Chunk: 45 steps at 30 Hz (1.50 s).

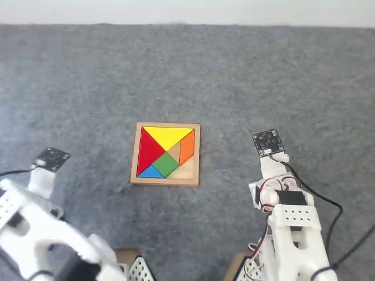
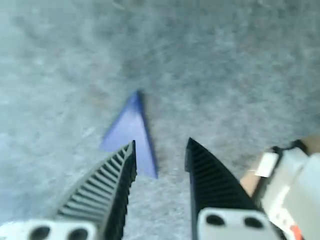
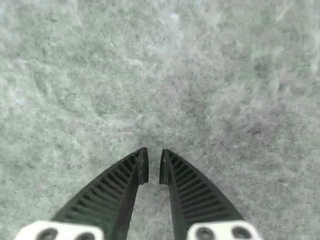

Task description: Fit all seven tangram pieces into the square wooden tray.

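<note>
Left gripper point(image 2: 161, 144) sits spread over the loose blue triangle point(image 2: 130, 125) at frame centre, likely for pickup into the tray point(image 1: 164, 182); right gripper point(image 3: 153, 151) is idle, tips nearly together, empty.

Blurred in the left wrist view: blue triangle point(image 2: 131, 127), soft-edged, near edge partly covered by a finger of the left gripper point(image 2: 161, 144). Cut off by the high view's edges: left arm point(image 1: 35, 222) and right arm point(image 1: 293, 228). Cannot tell whether the pale corner of the tray point(image 1: 166, 183) holds pieces or bare wood.
</note>
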Tool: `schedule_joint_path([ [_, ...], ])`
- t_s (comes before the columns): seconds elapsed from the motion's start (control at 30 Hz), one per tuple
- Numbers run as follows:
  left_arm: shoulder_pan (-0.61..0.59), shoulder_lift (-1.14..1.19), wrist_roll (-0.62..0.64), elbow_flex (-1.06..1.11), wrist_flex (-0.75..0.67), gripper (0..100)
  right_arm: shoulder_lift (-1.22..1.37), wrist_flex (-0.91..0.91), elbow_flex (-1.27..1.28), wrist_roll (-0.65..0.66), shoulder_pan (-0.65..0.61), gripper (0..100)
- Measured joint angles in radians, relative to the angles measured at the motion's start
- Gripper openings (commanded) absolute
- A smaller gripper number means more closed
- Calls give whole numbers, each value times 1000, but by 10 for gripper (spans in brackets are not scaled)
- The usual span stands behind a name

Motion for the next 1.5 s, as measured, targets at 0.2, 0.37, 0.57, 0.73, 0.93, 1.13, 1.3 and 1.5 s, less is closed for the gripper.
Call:
schedule_joint_path([
  [0.2,-52,-84,12,32,-196,265,0,0,0,0,0,62],
  [0.37,-87,-41,-97,63,-247,268,0,0,0,0,0,62],
  [0.57,-87,98,-112,63,-333,268,0,0,0,0,0,62],
  [0.73,-87,169,-120,63,-379,268,0,0,0,0,0,62],
  [0.93,-129,181,-144,63,-388,266,0,0,0,0,0,62],
  [1.13,-195,181,-201,63,-388,265,0,0,0,0,0,62],
  [1.3,-192,180,-204,121,-453,266,0,0,0,0,0,62],
  [1.5,-157,163,-161,161,-508,267,0,0,0,0,0,62],
])
